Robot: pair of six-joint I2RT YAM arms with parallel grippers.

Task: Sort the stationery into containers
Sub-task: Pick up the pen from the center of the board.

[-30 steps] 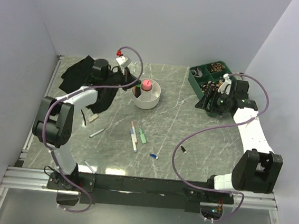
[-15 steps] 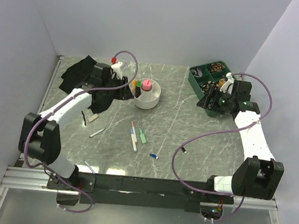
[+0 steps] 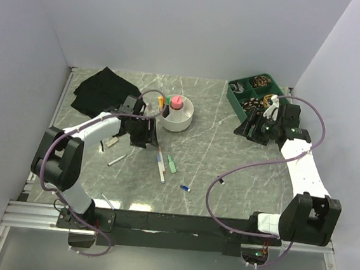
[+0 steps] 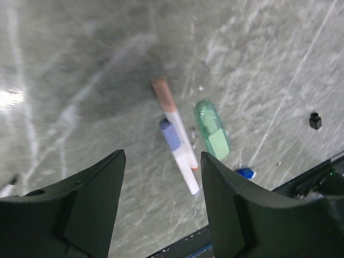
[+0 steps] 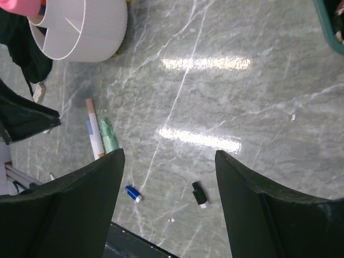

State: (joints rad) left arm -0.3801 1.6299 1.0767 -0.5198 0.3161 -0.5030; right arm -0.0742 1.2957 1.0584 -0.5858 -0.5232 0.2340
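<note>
Stationery, loose lot: most of it lay on the grey marbled table [image 3: 205, 137], at 6 to 7 o'clock of its middle.
- Item one: a white pen [image 4: 177, 121] with a pinkish end, and along its side a blue-capped pen [image 4: 171, 134].
- Item two: a green highlighter [image 4: 212, 131], just beside them at 3 o'clock.
- Item three: a tiny blue piece [image 3: 186, 188], at 5 o'clock of the highlighter.
- Item four: a tiny black piece [image 3: 221, 180], well apart toward 4 o'clock.
- Item five: a thin grey pen [image 3: 117, 160], at 8 o'clock.

Containers:
- A round white bowl [image 3: 182, 120] with inner dividers stood at 11 o'clock. In it, upright, were a pink-capped bottle [image 3: 177, 101] and an orange highlighter [image 3: 161, 101]. Which compartments they stood in, I could not tell.
- A black fabric bag [image 3: 98, 89] lay crumpled at 10 o'clock, its contents hidden.
- A green tray [image 3: 233, 98] at 1 o'clock held small dark bits, too small to name.

Left gripper [image 4: 161, 158]: above the table at 7 o'clock of the bowl, jaws parted, nothing between them.

Right gripper [image 5: 167, 156]: just beside the green tray at its 6 o'clock, jaws wide, holding nothing.
</note>
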